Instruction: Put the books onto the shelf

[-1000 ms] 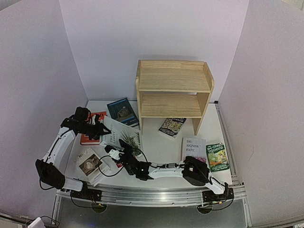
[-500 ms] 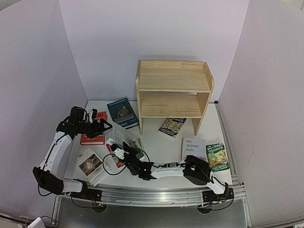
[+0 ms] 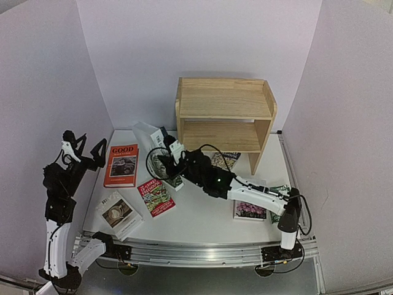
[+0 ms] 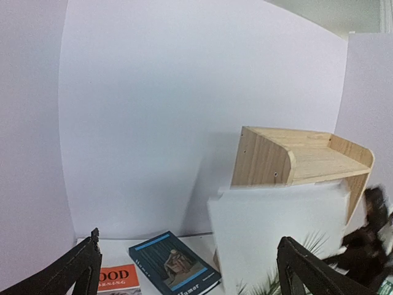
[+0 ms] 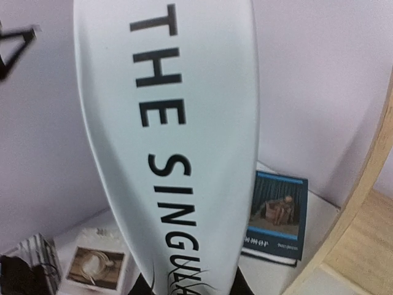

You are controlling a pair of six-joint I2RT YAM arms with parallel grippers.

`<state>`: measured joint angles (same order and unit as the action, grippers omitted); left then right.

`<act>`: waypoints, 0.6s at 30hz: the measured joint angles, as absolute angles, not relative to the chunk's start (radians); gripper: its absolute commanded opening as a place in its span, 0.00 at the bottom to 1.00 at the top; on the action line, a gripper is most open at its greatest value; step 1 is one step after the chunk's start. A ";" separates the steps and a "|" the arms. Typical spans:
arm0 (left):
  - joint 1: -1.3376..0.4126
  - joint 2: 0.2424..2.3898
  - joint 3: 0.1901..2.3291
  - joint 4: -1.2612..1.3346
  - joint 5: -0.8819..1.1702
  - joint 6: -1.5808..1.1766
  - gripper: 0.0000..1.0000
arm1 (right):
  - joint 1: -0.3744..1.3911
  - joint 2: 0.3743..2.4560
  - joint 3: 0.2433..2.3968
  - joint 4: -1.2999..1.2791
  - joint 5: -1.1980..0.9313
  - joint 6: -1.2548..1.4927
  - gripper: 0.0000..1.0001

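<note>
Left pincer (image 3: 82, 144) pulled back to nine o'clock, released, right pincer (image 3: 164, 145) swung up, grasping white book (image 3: 145, 131) at eight o'clock of shelf (image 3: 225, 101)

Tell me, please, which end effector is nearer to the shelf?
Right. The right end effector, shut on a white book, is close beside the shelf; the left end effector hangs open far off, beyond the orange book.

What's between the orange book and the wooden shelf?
Between the orange book and the shelf, the top view shows a white book held up by the right gripper. The left wrist view adds a blue book lying flat there.
</note>
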<state>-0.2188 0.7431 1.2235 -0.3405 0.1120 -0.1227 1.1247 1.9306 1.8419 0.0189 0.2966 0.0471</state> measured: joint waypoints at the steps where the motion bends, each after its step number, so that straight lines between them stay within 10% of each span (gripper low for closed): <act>1: -0.219 0.741 1.211 -0.328 0.099 -0.110 1.00 | 1.118 1.926 1.896 0.006 0.271 0.056 0.10; 18: -0.219 0.746 1.084 -0.325 0.162 -0.079 1.00 | 0.785 1.876 2.548 0.000 0.251 -0.232 0.06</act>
<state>-0.2188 0.7456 1.0837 -0.3246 0.1624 -0.0794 0.7847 1.8756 2.5480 -0.0004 0.2506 -0.2322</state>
